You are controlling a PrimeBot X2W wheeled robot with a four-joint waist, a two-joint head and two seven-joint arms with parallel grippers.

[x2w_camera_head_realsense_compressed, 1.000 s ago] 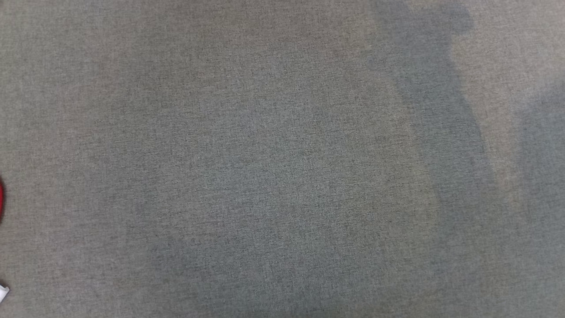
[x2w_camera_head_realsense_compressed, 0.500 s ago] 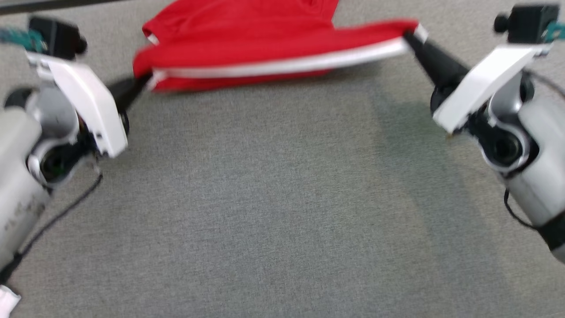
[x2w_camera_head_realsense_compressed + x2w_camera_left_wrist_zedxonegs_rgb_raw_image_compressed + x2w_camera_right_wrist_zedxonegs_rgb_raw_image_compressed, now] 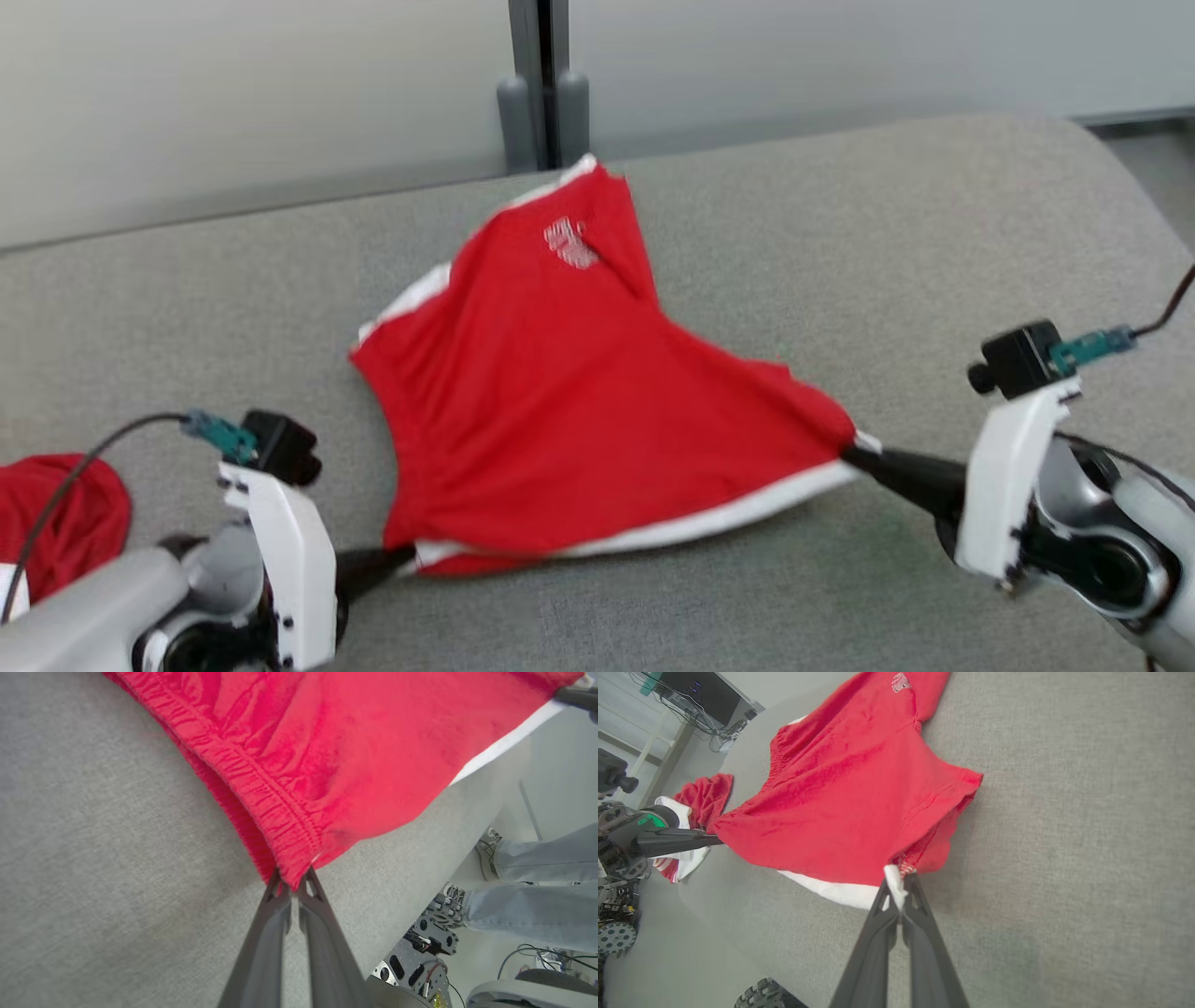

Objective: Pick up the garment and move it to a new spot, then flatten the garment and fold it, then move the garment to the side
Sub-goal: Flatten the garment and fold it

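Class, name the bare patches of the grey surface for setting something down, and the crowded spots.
Free: grey surface right of the red shorts, beyond the right end effector; also the near strip before them. Crowded: near left, around the left end effector and second red garment.

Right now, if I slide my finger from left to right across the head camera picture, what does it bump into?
crumpled red cloth → left gripper, pinching one corner of the garment → red garment spread on the grey surface → right gripper, pinching the other corner
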